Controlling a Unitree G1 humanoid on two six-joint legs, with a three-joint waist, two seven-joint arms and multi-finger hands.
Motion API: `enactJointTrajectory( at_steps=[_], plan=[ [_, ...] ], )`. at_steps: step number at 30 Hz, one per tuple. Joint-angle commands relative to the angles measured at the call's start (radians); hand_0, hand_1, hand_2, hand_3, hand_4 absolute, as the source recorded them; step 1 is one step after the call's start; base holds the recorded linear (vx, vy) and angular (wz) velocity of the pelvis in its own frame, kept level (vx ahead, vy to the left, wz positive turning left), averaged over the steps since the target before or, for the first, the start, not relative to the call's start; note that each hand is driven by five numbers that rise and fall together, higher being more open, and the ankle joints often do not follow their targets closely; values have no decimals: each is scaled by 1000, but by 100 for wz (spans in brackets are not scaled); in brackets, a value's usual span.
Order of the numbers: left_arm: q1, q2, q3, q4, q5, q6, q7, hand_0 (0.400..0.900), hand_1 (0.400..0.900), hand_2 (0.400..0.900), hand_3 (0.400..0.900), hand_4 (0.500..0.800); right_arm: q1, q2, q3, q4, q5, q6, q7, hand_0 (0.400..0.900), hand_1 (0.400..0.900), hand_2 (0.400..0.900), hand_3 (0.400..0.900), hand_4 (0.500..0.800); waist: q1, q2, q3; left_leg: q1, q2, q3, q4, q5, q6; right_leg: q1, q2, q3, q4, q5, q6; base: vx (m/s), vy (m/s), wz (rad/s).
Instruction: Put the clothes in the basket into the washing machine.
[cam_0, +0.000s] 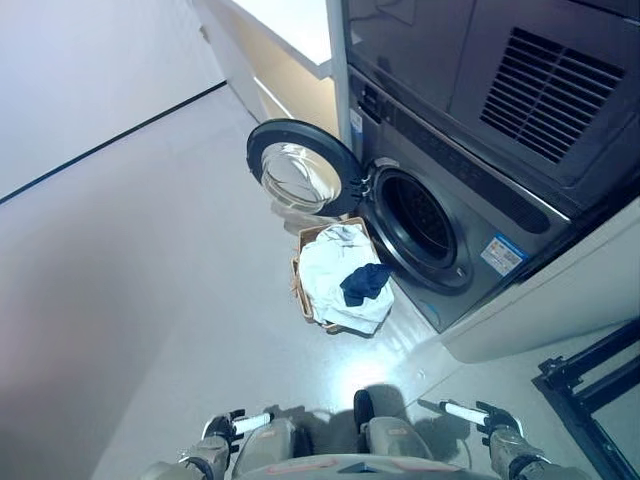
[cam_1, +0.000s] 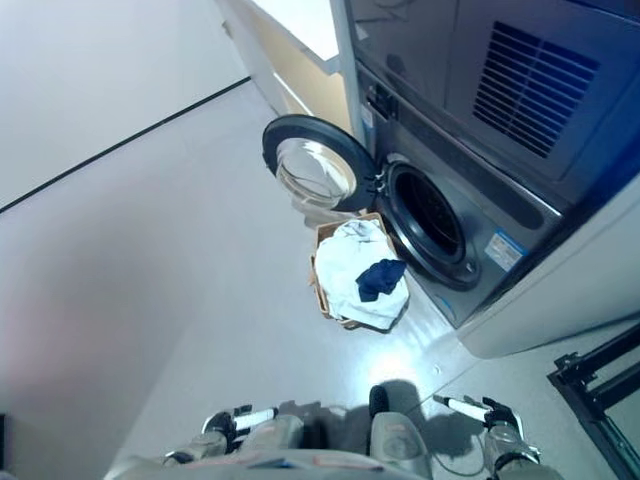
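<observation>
A woven basket (cam_0: 299, 285) stands on the floor in front of the washing machine (cam_0: 470, 215). It holds white clothes (cam_0: 330, 275) with a dark blue garment (cam_0: 365, 283) on top. The machine's round door (cam_0: 297, 166) is swung open to the left, and the dark drum opening (cam_0: 415, 215) shows. My left hand (cam_0: 235, 425) and my right hand (cam_0: 482, 415) are low at the bottom of the view, far from the basket. Both are empty with fingers straight.
A white counter (cam_0: 290, 25) stands to the left of the machine, behind the door. A black metal frame (cam_0: 590, 385) stands at the lower right. A white cabinet side (cam_0: 560, 290) borders the machine on the right. Grey floor (cam_0: 150, 260) spreads out to the left.
</observation>
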Motion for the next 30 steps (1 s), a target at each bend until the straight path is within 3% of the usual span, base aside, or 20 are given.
enactJointTrajectory(
  at_steps=[1,3,9,11,16,22,25,28,30],
  plan=[
    [110,43,-16,-18,19,15,34,900,900,900,900,800,46,-26,49,-28,-35,-10,-14,900,900,900,900,800,22,52,-9,-75,-49,-83,-200,203,98,10,67,89,63,-59,129,339,14,-17],
    [118,44,-9,-10,23,15,39,900,900,900,900,800,51,-21,57,-28,-47,-14,-17,900,900,900,900,800,24,49,-8,-85,-36,-109,-326,235,82,42,79,91,73,-88,128,347,12,-3],
    [144,50,17,-2,27,15,48,900,900,900,900,800,41,-9,75,-20,-65,-12,-6,900,900,900,900,800,47,24,-30,-124,13,-33,-327,249,66,155,82,131,40,-135,140,451,112,-38],
    [154,59,24,4,29,16,47,900,900,900,900,800,39,4,77,-18,-69,-11,0,900,900,900,900,800,65,2,-55,-97,14,-19,-327,285,86,211,47,163,10,-150,157,708,348,-63],
    [133,85,17,-17,33,14,46,900,900,900,900,800,40,29,83,-36,-58,-17,10,900,900,900,900,800,77,-45,-91,-144,-28,16,-193,206,139,191,-19,163,56,-143,206,408,248,-16],
    [108,127,14,-41,35,16,47,900,900,900,900,800,32,45,97,-114,-45,-30,16,900,900,900,900,800,81,-78,-85,-97,-68,41,-203,118,197,66,-51,124,289,46,282,319,260,-19],
    [84,146,11,-44,24,15,54,900,900,900,900,800,17,49,112,-143,-46,-34,7,900,900,900,900,800,72,-60,-57,-61,-66,36,-234,108,202,-13,-48,79,312,34,260,122,185,-6],
    [55,153,6,-49,16,13,67,900,900,900,900,800,7,49,131,-171,-49,-39,0,900,900,900,900,800,69,-36,-25,-28,-47,26,-273,117,193,-105,-10,55,192,-52,224,49,76,6],
    [46,152,3,-49,21,14,72,900,900,900,900,800,1,50,137,-180,-50,-39,-6,900,900,900,900,800,68,-35,-6,-13,-43,22,-272,115,188,-126,-11,45,127,-44,220,6,-24,13]
  ],
)
